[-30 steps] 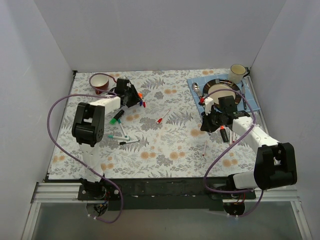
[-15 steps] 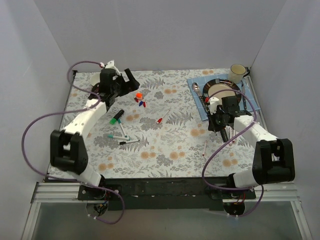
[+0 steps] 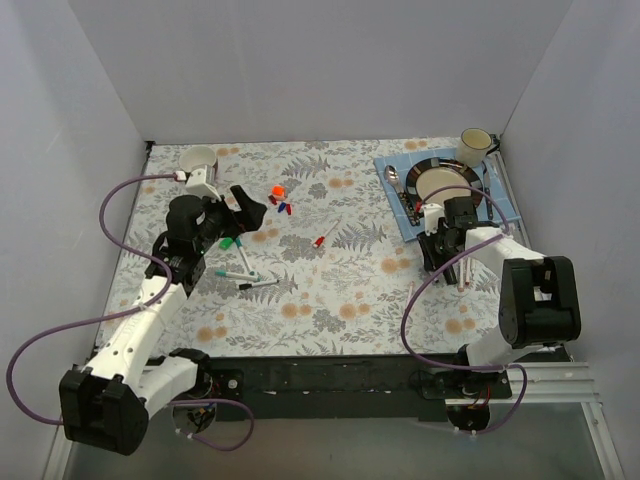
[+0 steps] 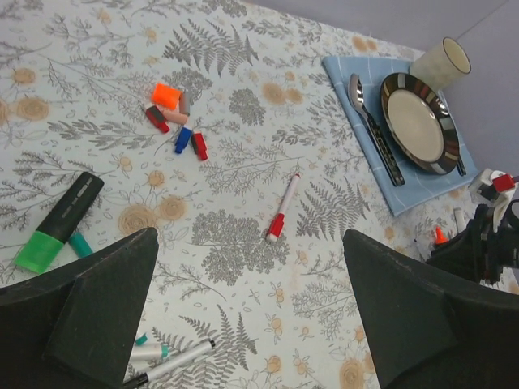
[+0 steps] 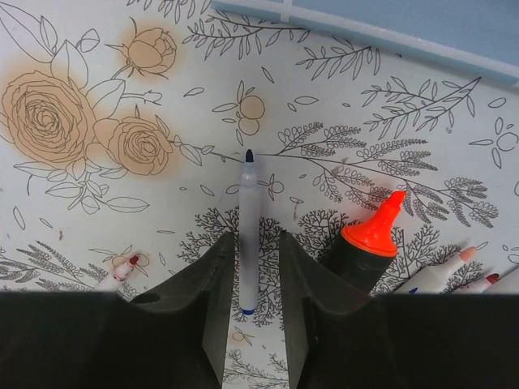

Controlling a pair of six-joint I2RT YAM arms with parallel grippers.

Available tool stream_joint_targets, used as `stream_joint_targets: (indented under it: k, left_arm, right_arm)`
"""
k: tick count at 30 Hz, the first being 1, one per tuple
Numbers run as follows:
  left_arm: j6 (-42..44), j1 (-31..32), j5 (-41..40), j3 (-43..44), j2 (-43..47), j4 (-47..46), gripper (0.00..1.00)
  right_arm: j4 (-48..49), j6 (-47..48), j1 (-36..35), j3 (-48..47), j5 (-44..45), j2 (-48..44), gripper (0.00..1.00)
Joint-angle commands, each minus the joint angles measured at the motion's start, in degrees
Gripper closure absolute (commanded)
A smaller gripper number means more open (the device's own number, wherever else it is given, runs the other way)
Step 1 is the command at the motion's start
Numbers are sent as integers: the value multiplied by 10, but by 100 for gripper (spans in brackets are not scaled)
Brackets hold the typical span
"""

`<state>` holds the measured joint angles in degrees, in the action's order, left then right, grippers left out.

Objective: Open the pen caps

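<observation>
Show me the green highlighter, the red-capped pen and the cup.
green highlighter (image 4: pixel 63 217), left wrist view, middle of black barrel.
red-capped pen (image 4: pixel 284 206), left wrist view, white barrel.
cup (image 4: pixel 441 65), left wrist view, side wall.

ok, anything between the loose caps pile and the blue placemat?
Just one white pen with a red end, lying on the floral tablecloth; nothing else in that stretch. The left wrist view shows it best.

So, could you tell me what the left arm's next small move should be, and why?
Probably lower the open left gripper onto the red-capped white pen: its cap is on, it lies alone mid-table, and the loose caps sit clear of it.
</observation>
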<state>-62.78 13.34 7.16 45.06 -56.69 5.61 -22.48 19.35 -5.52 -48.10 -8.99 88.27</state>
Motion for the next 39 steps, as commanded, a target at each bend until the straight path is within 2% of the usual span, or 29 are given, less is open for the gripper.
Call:
stream_joint_targets:
  k: [1,3,6,9,11,16,17,19,20,21,24,30,39]
  left_arm:
    - [9,-2,49,2,0,-4,2]
    - [14,-2,100,1,-12,-9,2]
    - [22,-2,196,9,-63,-8,8]
    - [20,6,227,27,-125,4,17]
    - [23,25,208,56,-157,30,21]
    - [68,131,55,157,-283,140,25]
    - [75,144,35,176,-307,156,31]
    - [99,165,2,220,-366,187,35]
    - [109,170,1,230,-382,195,42]
    - [121,177,4,255,-398,203,44]
    - [165,193,-17,308,-460,242,49]
    - [195,224,-101,380,-551,285,50]
    - [202,242,-123,478,-639,330,58]
  right_arm:
    - [9,2,2,1,23,-5,64]
    - [9,3,2,2,23,-11,64]
    - [10,6,3,1,17,-29,64]
    - [4,21,3,-2,-18,-59,64]
    - [-1,40,3,-4,-51,-89,64]
    - [-13,91,3,9,-200,-175,64]
    - [-11,111,3,13,-216,-204,64]
    - [4,125,3,33,-247,-235,64]
    - [9,144,3,40,-269,-260,64]
    - [16,153,3,48,-280,-270,64]
    - [15,168,2,57,-298,-290,64]
    - [-3,177,4,51,-319,-282,64]
    - [-4,175,4,50,-328,-293,64]
